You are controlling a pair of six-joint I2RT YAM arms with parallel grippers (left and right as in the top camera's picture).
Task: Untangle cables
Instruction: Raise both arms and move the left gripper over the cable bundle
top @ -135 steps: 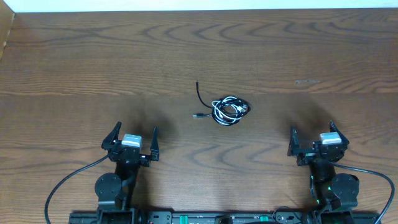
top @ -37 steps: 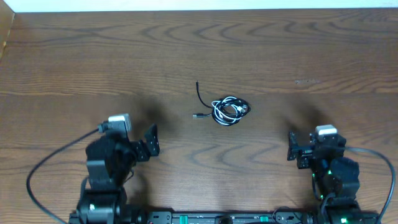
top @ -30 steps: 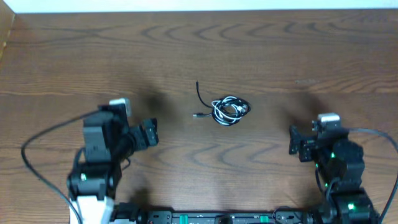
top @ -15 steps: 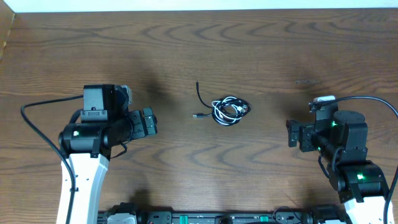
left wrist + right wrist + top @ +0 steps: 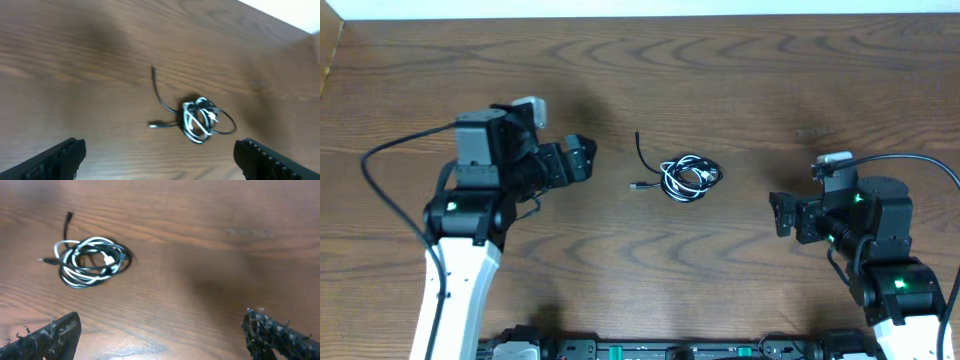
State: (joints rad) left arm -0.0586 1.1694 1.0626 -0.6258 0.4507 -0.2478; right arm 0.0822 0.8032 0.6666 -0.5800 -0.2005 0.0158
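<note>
The cables (image 5: 687, 178) lie in one small tangled bundle of white and black cord at the table's middle. A loose black tail (image 5: 641, 152) curves off to its left, with a small plug end (image 5: 636, 186) below it. My left gripper (image 5: 578, 158) hovers open to the left of the bundle, apart from it. My right gripper (image 5: 780, 213) hovers open to the bundle's right, further away. The left wrist view shows the bundle (image 5: 191, 122) ahead, beyond the wide-apart fingertips (image 5: 62, 159). In the right wrist view the bundle (image 5: 107, 265) sits far to the upper left, with nothing between the fingers (image 5: 277, 336).
The wooden table (image 5: 770, 80) runs to a white wall along the far edge. Thick black arm cables loop out at the left (image 5: 390, 155) and at the right (image 5: 915, 160). The table's left edge (image 5: 328, 60) shows at the top corner.
Both arms have risen from the near edge and reached forward. The left gripper swung up and right toward the bundle, the right one shifted slightly left. The cables have not moved.
</note>
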